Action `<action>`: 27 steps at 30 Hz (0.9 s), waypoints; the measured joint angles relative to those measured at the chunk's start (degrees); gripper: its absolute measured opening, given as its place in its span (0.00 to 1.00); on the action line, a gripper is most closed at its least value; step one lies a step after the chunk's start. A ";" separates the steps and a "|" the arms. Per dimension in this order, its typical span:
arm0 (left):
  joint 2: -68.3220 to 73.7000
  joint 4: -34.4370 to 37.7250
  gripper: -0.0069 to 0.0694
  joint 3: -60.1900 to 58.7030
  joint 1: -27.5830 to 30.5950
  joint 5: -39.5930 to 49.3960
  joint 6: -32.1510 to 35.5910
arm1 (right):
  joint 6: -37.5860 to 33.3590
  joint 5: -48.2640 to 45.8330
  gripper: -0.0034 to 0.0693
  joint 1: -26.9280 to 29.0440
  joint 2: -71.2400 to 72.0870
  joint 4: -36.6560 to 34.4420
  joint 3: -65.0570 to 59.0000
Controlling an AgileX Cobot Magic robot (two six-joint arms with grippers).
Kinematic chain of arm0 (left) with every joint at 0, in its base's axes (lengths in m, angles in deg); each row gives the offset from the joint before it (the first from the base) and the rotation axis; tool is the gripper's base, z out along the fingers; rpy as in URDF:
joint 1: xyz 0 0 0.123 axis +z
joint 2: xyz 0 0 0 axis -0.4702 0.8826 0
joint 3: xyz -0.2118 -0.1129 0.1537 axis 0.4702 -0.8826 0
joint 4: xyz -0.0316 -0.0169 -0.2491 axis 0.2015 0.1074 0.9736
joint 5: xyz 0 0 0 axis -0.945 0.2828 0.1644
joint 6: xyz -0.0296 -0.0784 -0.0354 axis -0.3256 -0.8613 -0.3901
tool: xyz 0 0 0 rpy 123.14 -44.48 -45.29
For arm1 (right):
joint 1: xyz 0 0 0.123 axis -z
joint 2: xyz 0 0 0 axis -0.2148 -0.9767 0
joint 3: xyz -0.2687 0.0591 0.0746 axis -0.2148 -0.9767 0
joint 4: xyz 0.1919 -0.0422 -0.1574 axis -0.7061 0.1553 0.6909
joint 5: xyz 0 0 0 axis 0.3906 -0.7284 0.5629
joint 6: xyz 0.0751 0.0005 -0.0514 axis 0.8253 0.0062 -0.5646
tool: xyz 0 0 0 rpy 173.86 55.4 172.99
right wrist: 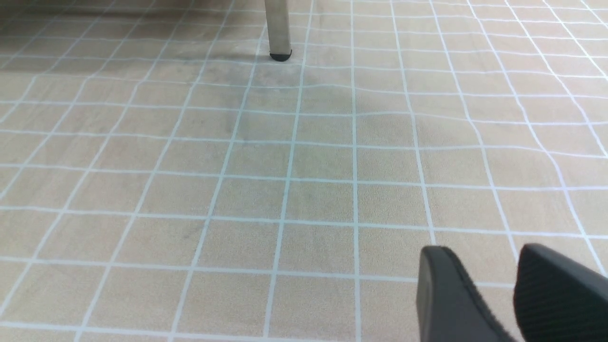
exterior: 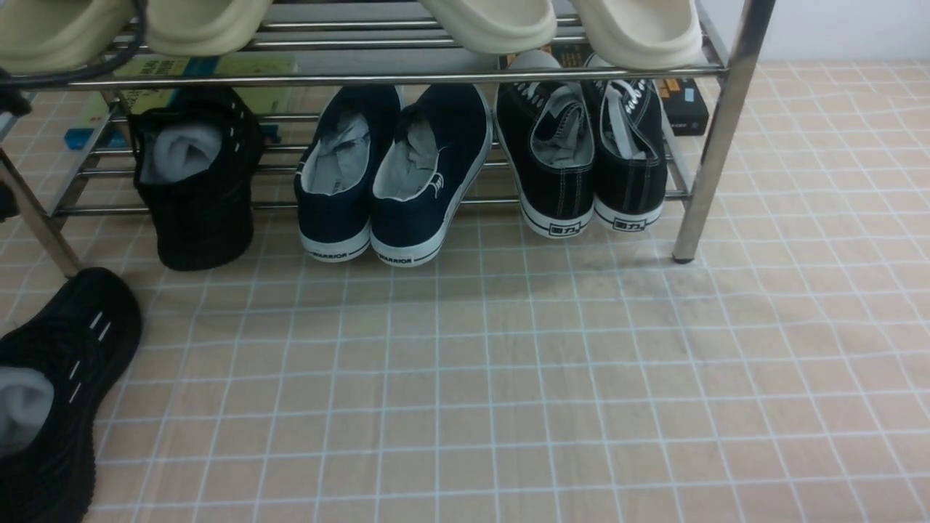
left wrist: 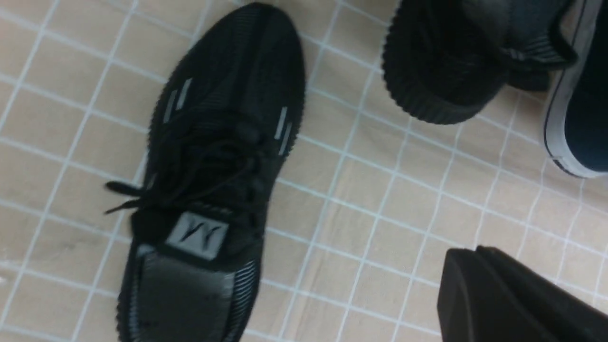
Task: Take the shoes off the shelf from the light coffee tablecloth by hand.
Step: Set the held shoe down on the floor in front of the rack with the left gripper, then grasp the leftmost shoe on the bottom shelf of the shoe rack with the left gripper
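Note:
One all-black knit sneaker (exterior: pixel 58 385) lies on the light coffee tablecloth (exterior: pixel 545 378) at the front left, off the shelf; it also shows in the left wrist view (left wrist: pixel 213 156). The other black knit sneaker (exterior: pixel 196 189) stands heel-out at the left end of the chrome shelf (exterior: pixel 697 167), on its lower tier; its heel shows in the left wrist view (left wrist: pixel 441 61). My left gripper (left wrist: pixel 475 251) is shut and empty, above the cloth beside the loose sneaker. My right gripper (right wrist: pixel 487 251) is open and empty over bare cloth, short of the shelf's leg (right wrist: pixel 278 28). Neither gripper shows in the front view.
A navy white-soled pair (exterior: pixel 392 174) and a black canvas lace-up pair (exterior: pixel 588 160) sit on the lower tier to the right. Cream slippers (exterior: pixel 494 22) rest on the upper tier. Books and a dark box (exterior: pixel 683 102) lie behind the shelf.

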 joint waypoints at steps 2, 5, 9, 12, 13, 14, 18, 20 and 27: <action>2.51 -3.62 0.15 0.74 -3.29 -1.51 -3.82 | 0.00 0.00 0.38 0.00 0.00 0.00 0.00; 6.85 -7.65 0.22 2.45 -6.13 -4.16 -8.20 | 0.00 0.00 0.38 0.00 0.00 0.00 0.00; 13.50 -8.49 0.36 7.24 -6.82 -7.76 -10.62 | 0.00 0.00 0.38 0.00 0.00 0.00 0.00; 18.57 -8.61 0.51 10.41 -6.82 -11.41 -11.27 | 0.00 0.00 0.38 0.00 0.00 0.00 0.00; 19.96 -8.60 0.54 11.07 -6.82 -12.71 -11.43 | 0.00 0.00 0.38 0.00 0.00 0.00 0.00; 21.00 -8.60 0.57 11.51 -6.82 -13.64 -11.41 | 0.00 0.00 0.38 0.00 0.00 0.00 0.00; 25.11 -8.70 0.63 11.84 -6.82 -18.10 -11.58 | 0.00 0.00 0.38 0.00 0.00 0.00 0.00; 26.52 -8.70 0.64 11.84 -6.82 -19.00 -11.59 | 0.00 0.00 0.38 0.00 0.00 0.00 0.00; 29.59 -8.75 0.49 11.84 -6.93 -20.01 -11.59 | 0.00 0.00 0.38 0.00 0.00 0.00 0.00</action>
